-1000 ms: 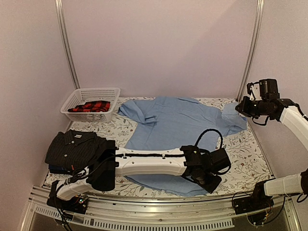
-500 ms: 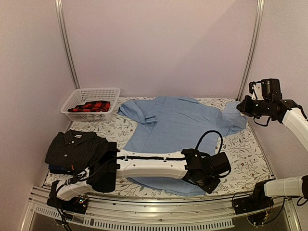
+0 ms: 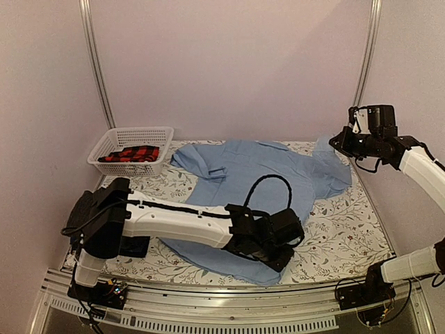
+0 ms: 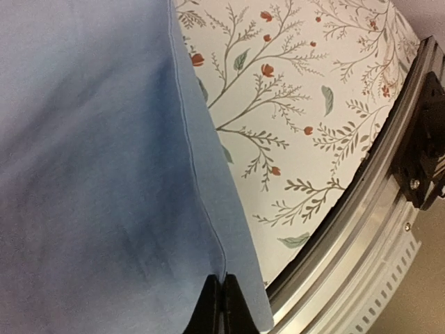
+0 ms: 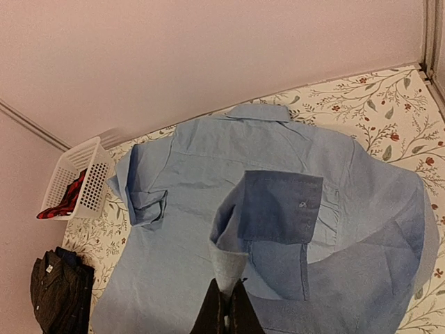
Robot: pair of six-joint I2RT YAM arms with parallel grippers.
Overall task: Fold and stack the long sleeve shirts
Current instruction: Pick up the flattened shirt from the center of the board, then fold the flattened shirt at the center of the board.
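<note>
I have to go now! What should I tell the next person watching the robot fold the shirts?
Left gripper: shut on the near hem of the light blue shirt.
Right gripper: shut on that shirt's sleeve, lifted off the table.
Black pinstriped shirt: folded, on the table's near left side.
Done: the black shirt is folded.
Left: the blue shirt lies spread open; fold it and stack it on the folded one.

Your light blue shirt: matt, smooth cloth, stitched hem. Your desk: matt floral-print cover. Its edge rail: brushed metal, dull sheen. The basket: white plastic lattice. Your left arm shell: smooth, slightly glossy plastic.
</note>
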